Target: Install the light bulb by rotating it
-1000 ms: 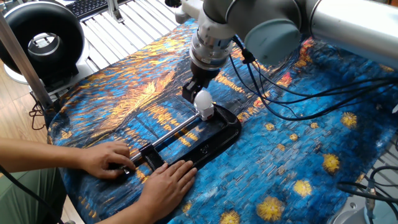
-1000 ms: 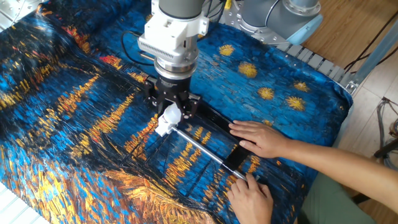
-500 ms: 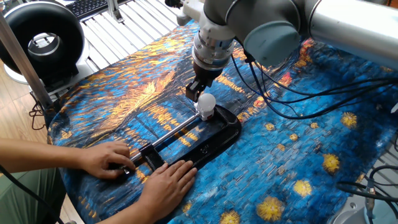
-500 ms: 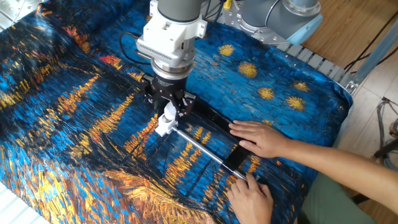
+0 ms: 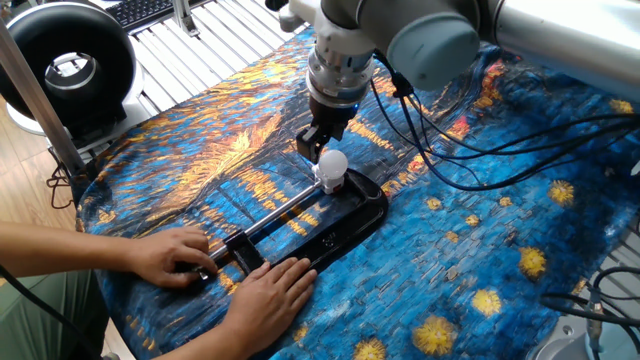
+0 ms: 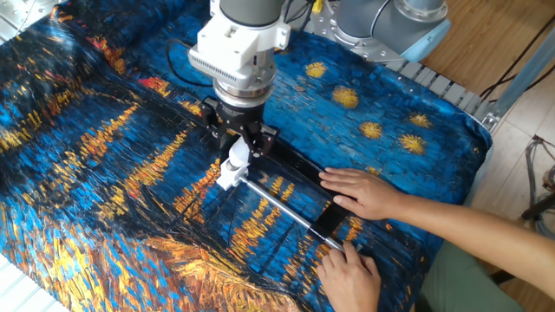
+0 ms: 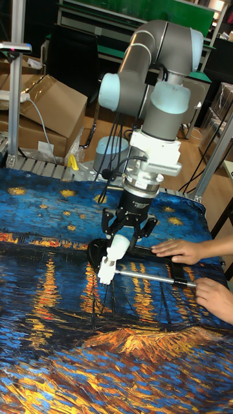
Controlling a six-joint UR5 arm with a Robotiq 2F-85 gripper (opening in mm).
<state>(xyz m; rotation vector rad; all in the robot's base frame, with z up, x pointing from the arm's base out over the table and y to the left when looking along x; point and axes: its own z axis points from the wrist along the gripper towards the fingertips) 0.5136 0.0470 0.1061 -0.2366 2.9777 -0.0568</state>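
Observation:
The small white light bulb (image 5: 332, 164) leans a little in a white socket block (image 6: 227, 178) at the end of a black base (image 5: 345, 222). It also shows in the other fixed view as the bulb (image 6: 238, 156) and in the tall fixed view as the bulb (image 7: 119, 246). My gripper (image 6: 239, 143) hangs just over the dome. Its black fingers (image 7: 107, 226) are spread to either side of the bulb's top, wider than the bulb, and do not clamp it. In one fixed view the gripper (image 5: 320, 143) sits just behind and above the bulb.
Two human hands (image 5: 175, 256) press on the black base and its metal rod (image 6: 282, 204) on the near side. The table wears a blue and orange painted cloth (image 5: 480, 250). Black cables (image 5: 470, 150) trail from my arm. A round black device (image 5: 65, 60) stands off the table's corner.
My gripper has shifted a little sideways and turned slightly about its axis. The bulb has tilted a little; the base and the hands have stayed put.

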